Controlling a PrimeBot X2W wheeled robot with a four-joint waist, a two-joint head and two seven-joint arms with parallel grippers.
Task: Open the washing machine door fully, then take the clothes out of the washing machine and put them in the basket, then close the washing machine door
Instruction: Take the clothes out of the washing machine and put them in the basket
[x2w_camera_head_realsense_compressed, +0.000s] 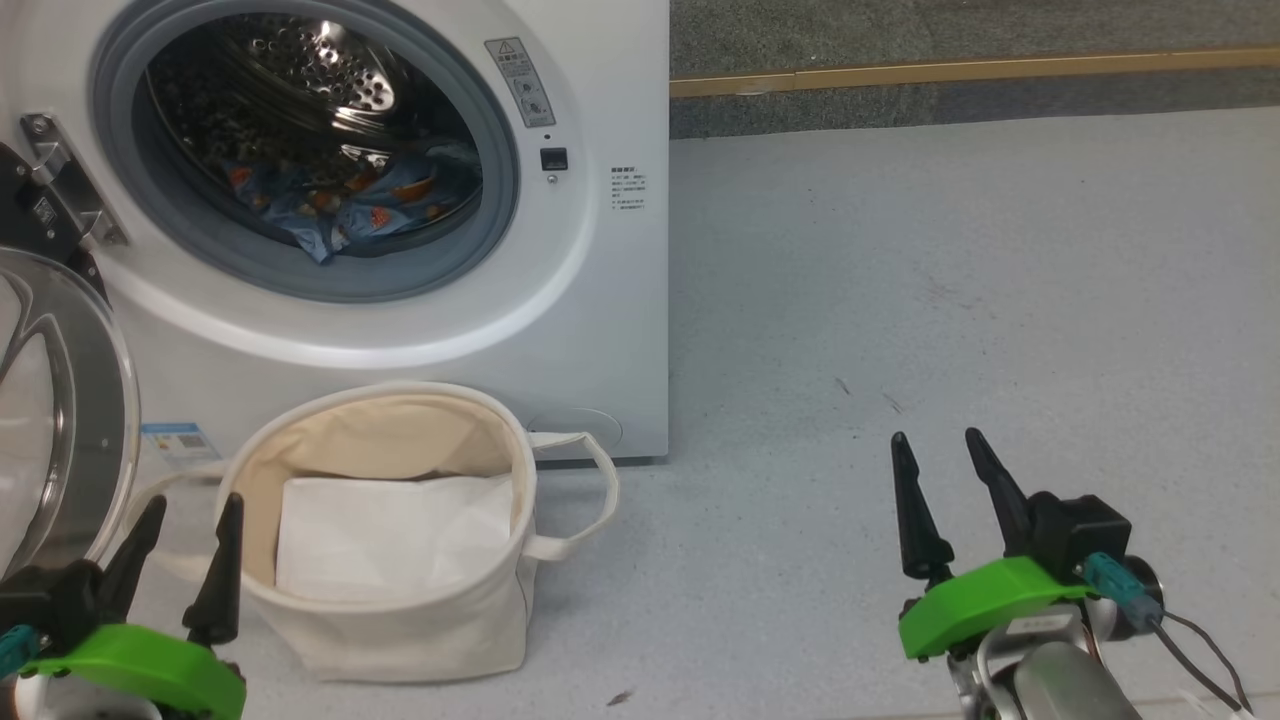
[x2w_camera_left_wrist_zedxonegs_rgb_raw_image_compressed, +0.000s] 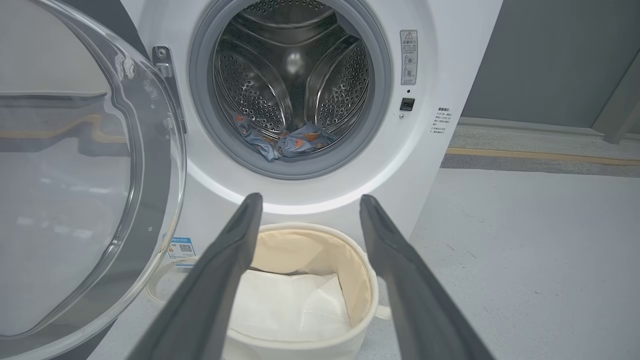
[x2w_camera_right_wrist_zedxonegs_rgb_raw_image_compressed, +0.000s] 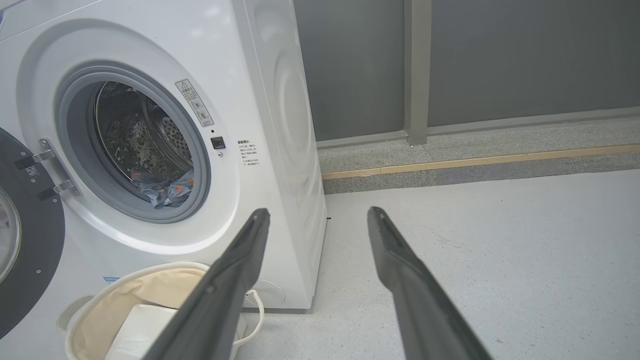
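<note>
Door of black-rimmed round glass open at nine o'clock. Both jaws spread, empty. Unloading next: reach blue orange-patterned clothes at eleven o'clock.

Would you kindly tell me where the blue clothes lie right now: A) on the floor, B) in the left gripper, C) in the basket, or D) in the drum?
D: the clothes lie at the bottom of the drum, while the basket holds just a white sheet.
</note>
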